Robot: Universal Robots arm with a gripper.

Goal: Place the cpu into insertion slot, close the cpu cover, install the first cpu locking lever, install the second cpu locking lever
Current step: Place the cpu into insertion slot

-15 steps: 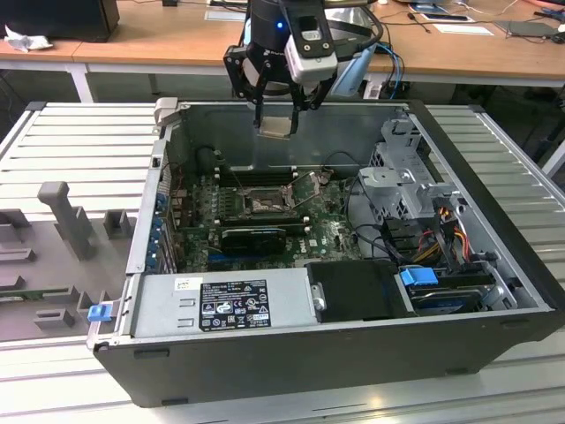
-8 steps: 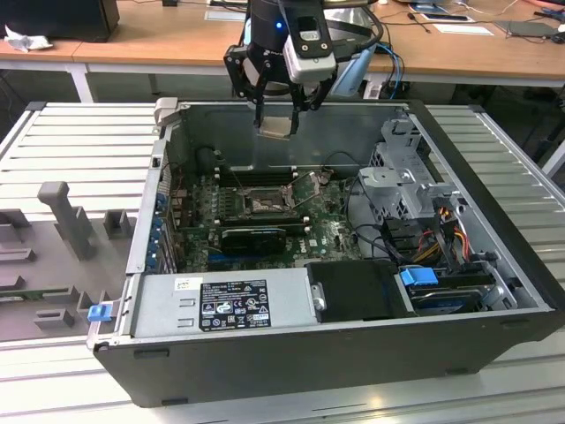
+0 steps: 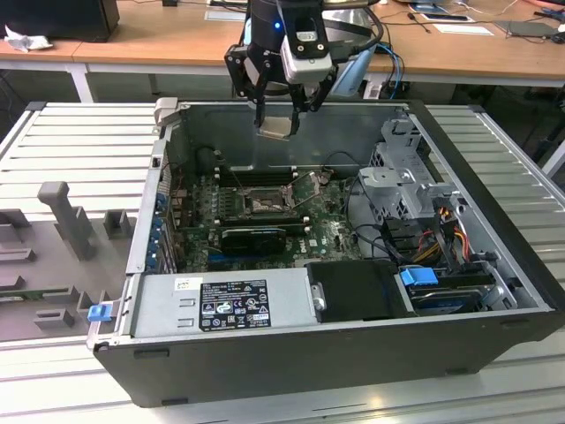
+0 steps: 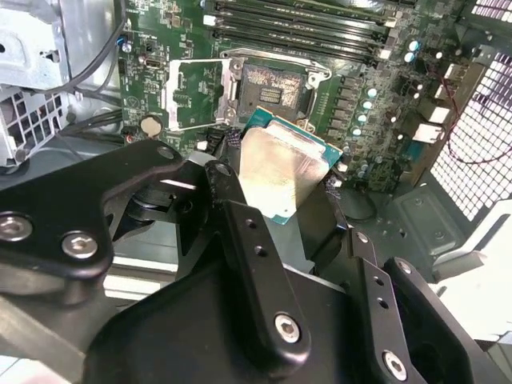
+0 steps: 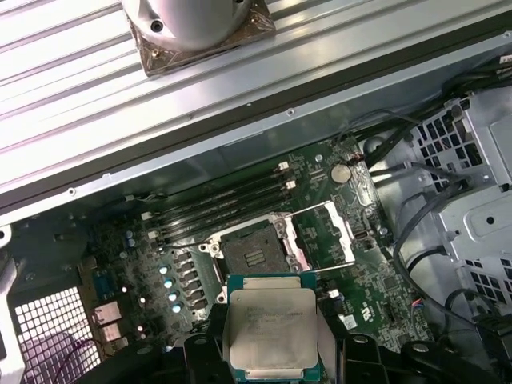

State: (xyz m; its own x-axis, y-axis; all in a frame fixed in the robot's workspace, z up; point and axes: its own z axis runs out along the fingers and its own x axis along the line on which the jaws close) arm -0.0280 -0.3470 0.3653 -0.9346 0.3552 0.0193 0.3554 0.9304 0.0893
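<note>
CPU point(image 3: 275, 125) hangs pinched by its edges in the closed fingers of the robot's hand point(image 3: 277, 117), above the far side of an open computer case point(image 3: 494, 265) that lies on a slatted metal worktop point(image 3: 79, 132). In both wrist views the pale plate point(image 4: 284, 172) point(image 5: 270, 328) hovers at the edge of the insertion slot point(image 4: 272, 88) point(image 5: 252, 254), partly overlapping it and not yet over its centre. The slot point(image 3: 263, 203) lies bare on the green motherboard point(image 3: 331, 225), with the CPU cover point(image 4: 196, 96) point(image 5: 324, 236) swung open just beside it.

Placing it well likely means keeping the plate level, squaring its edges to the silver rim, then lowering it straight down and letting go without pressing, since the contacts in a socket like this bend easily. The raised cover and the long memory slots point(image 5: 216, 204) leave little room for a tilted approach.

A printed label point(image 3: 234, 305) marks the power supply point(image 3: 221, 305) at the near edge. Faint print shows on the plate itself in the first wrist view. Neither can be read.
</note>
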